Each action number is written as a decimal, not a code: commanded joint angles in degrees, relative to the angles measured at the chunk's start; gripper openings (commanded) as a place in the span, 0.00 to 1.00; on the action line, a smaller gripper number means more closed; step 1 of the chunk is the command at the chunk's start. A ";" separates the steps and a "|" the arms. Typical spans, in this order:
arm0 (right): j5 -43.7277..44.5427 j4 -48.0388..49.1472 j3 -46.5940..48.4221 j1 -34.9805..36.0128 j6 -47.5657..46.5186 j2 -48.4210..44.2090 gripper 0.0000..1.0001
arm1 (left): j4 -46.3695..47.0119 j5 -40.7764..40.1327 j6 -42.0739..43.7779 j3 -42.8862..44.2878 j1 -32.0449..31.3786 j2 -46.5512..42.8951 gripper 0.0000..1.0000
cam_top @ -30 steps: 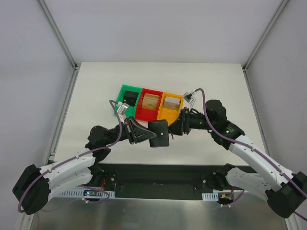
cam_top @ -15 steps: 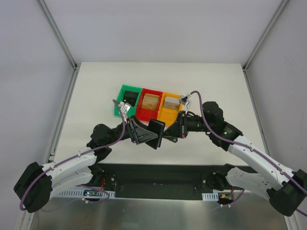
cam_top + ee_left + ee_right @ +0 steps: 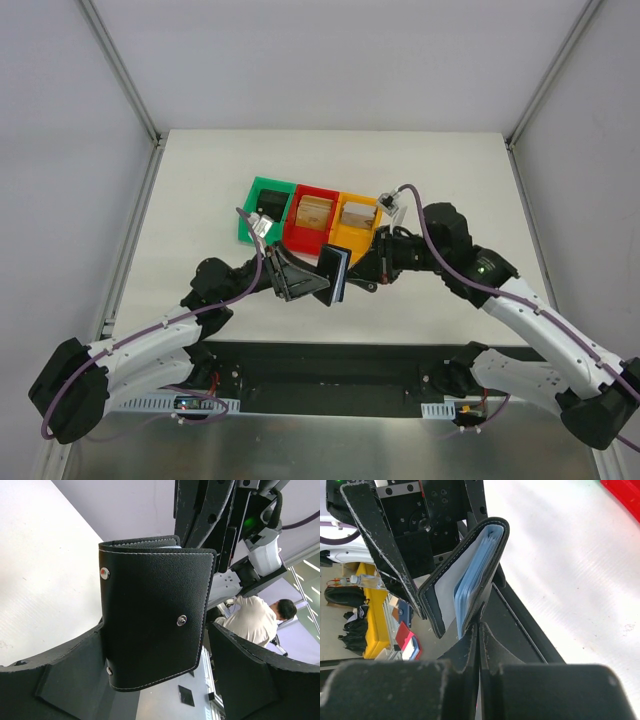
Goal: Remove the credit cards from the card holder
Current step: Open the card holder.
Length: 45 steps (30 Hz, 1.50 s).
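A black card holder (image 3: pixel 334 276) is pictured held on edge in mid-air, just below the centre of the overhead frame, between the left gripper (image 3: pixel 305 283) and the right gripper (image 3: pixel 356 278) and above the near part of the white table (image 3: pixel 200 190). In the right wrist view the right gripper (image 3: pixel 479 628) is seen at bottom centre with its fingers pressed together, the lower edge of one flap pinched between them. The card holder (image 3: pixel 492 530) is shown partly opened there, with a stack of pale blue cards (image 3: pixel 470 582) tucked in the fold. In the left wrist view its stitched outer face (image 3: pixel 155 610) and a metal snap (image 3: pixel 181 620) fill the centre. The fingers of the left gripper (image 3: pixel 157 647) are spread wide at lower left and lower right, and nothing is clamped by them. A green bin (image 3: pixel 243 232), a red bin (image 3: pixel 305 241) and an orange bin (image 3: pixel 350 241) are lined up just above centre of the overhead frame.
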 commanded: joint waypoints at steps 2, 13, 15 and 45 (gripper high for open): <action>4.62 -8.31 6.20 0.78 -4.51 1.62 0.00 | 2.42 -0.26 0.95 0.17 0.47 0.41 0.78; 8.14 -18.94 13.14 1.57 -8.38 4.26 0.00 | 1.46 -0.78 1.91 0.17 0.82 0.50 0.82; 7.79 -19.74 13.93 1.66 -8.73 4.08 0.00 | 1.02 -0.87 2.18 0.17 0.82 0.50 0.82; 1.90 -15.18 8.32 -1.59 -7.94 1.71 0.00 | -2.06 2.73 3.94 2.63 0.82 1.12 0.40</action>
